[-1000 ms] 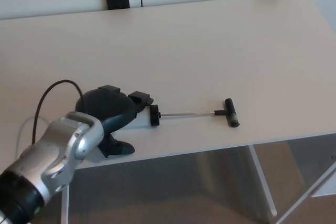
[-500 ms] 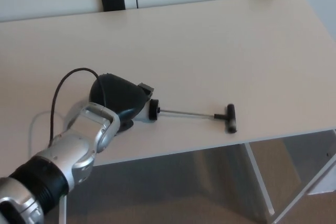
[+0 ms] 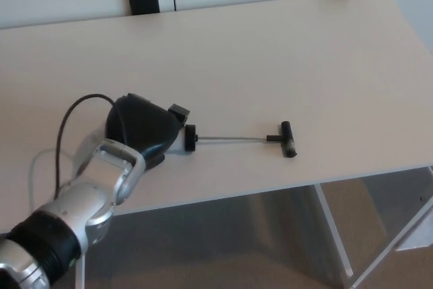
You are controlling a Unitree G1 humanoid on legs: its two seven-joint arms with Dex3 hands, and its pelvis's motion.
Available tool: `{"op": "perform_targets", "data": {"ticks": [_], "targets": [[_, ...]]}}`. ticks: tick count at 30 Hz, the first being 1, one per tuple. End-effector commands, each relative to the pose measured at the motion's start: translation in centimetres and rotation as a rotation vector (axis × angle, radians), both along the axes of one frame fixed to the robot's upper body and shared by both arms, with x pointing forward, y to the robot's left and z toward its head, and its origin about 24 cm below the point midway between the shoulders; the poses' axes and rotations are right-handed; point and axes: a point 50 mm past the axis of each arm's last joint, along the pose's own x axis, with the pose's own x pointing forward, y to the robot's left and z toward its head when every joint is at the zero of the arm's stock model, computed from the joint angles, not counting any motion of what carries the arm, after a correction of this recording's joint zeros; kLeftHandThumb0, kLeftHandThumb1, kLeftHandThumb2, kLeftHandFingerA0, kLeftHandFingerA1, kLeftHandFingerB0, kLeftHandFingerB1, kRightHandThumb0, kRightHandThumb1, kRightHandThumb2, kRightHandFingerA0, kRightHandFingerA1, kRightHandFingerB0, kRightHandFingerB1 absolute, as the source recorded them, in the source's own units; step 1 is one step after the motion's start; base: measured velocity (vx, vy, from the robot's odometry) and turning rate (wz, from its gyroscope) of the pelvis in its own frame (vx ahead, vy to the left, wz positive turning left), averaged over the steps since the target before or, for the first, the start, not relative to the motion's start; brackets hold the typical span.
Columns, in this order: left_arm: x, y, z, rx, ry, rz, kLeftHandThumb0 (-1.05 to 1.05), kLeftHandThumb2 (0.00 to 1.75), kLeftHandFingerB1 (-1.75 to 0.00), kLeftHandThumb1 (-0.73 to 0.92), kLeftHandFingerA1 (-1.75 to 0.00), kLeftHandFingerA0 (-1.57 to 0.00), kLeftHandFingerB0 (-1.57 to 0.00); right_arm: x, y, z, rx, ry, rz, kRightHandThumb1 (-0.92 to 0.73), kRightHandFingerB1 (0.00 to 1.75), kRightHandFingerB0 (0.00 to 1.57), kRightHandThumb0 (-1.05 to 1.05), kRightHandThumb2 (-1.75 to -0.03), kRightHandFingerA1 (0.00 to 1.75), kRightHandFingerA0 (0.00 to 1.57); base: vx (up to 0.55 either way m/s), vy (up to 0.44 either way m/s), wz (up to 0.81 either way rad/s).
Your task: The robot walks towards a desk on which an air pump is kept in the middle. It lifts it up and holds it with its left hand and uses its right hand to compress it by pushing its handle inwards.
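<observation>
Black L hand [image 3: 143, 130] clamped on air pump [image 3: 189, 139] | desk [image 3: 270, 59] | handle [image 3: 288, 139] out

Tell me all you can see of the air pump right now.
The air pump lies along the near part of the pale desk. A thin metal rod runs rightward from a black end cap to a short black T-handle, so it looks fully extended. Its light-coloured barrel is mostly hidden under the left hand, which covers that end. Whether the pump is lifted cannot be told.
</observation>
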Motion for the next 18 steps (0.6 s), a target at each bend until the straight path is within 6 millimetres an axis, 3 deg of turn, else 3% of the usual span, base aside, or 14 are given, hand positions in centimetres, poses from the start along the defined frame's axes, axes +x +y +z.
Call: {"op": "perform_targets", "data": {"ticks": [1, 2, 3, 4, 7, 9, 10, 11, 12, 16, 18], "targets": [[-2.2, 2.8, -1.5, -0.114, 0.103, 0.003, -0.28, 0.62, -0.65, 0.74, -1.21, -0.74, -0.66, 2.2, -0.7, 6.0, 0.000, -0.279, -0.101, -0.57, 0.46, 0.16, -0.49, -0.95, 0.54, 0.32, 0.00, 0.000, 0.00], [-2.1, 3.2, -1.1, -0.135, 0.097, 0.000, -0.26, 0.65, -0.85, 0.76, -1.46, -0.65, -0.62, 3.8, -1.0, 7.6, -0.048, -0.405, -0.105, -0.58, 0.48, 0.00, -0.33, -1.10, 0.49, 0.00, 0.00, 0.000, 0.00], [-2.1, 3.6, -0.7, -0.147, 0.092, -0.003, -0.26, 0.65, -0.85, 0.76, -1.46, -0.65, -0.62, 4.7, -1.1, 8.8, -0.081, -0.493, -0.110, -0.58, 0.48, 0.00, -0.33, -1.10, 0.49, 0.00, 0.00, 0.000, 0.00], [-2.1, 3.9, -0.5, -0.164, 0.085, -0.006, -0.30, 0.68, -0.91, 0.81, -1.50, -0.69, -0.63, 6.0, -1.2, 10.0, -0.118, -0.574, -0.112, -0.65, 0.30, 0.02, -0.62, -1.00, 0.27, 0.00, 0.00, 0.000, 0.00], [-2.1, 4.4, -0.3, -0.185, 0.059, -0.019, -0.25, 0.64, -0.90, 0.72, -1.53, -0.69, -0.65, 7.9, -1.1, 11.8, -0.156, -0.661, -0.126, -0.65, 0.28, 0.06, -0.67, -1.00, 0.25, 0.01, 0.00, 0.000, 0.00], [-2.1, 4.4, -0.3, -0.185, 0.059, -0.019, -0.25, 0.64, -0.90, 0.72, -1.53, -0.69, -0.65, 7.9, -1.1, 11.8, -0.156, -0.661, -0.126, -0.65, 0.28, 0.06, -0.67, -1.00, 0.25, 0.01, 0.00, 0.000, 0.00], [-2.1, 4.5, 0.0, -0.224, 0.053, -0.027, -0.23, 0.62, -0.93, 0.72, -1.56, -0.70, -0.67, 9.7, -0.8, 12.7, -0.107, -0.707, -0.136, -0.68, 0.22, 0.03, -0.75, -1.04, 0.23, 0.01, 0.00, 0.000, 0.00], [-2.1, 4.6, 0.3, -0.260, 0.072, -0.024, -0.20, 0.63, -1.07, 0.77, -1.57, -0.69, -0.62, 11.1, -0.7, 13.0, -0.081, -0.731, -0.132, -0.73, 0.17, 0.00, -0.86, -1.05, 0.11, 0.00, 0.00, 0.000, 0.00], [-2.0, 4.8, 0.7, -0.303, 0.107, -0.013, -0.17, 0.61, -1.27, 0.79, -1.61, -0.66, -0.55, 12.6, -0.6, 13.2, -0.114, -0.739, -0.135, -0.75, 0.18, 0.00, -0.87, -1.11, 0.12, 0.00, 0.00, 0.000, 0.00], [-1.7, 5.2, 1.5, -0.377, 0.171, 0.003, -0.19, 0.62, -1.32, 0.79, -1.60, -0.67, -0.56, 15.9, -0.5, 13.3, -0.184, -0.749, -0.128, -0.83, 0.07, 0.00, -0.95, -1.15, 0.03, 0.00, 0.00, 0.000, 0.00], [-1.6, 5.3, 1.8, -0.389, 0.173, 0.005, -0.19, 0.62, -1.28, 0.81, -1.61, -0.66, -0.58, 17.5, -0.1, 12.9, -0.116, -0.727, -0.104, -0.82, 0.06, 0.00, -0.99, -1.16, 0.03, 0.00, 0.00, 0.000, 0.00]]}}
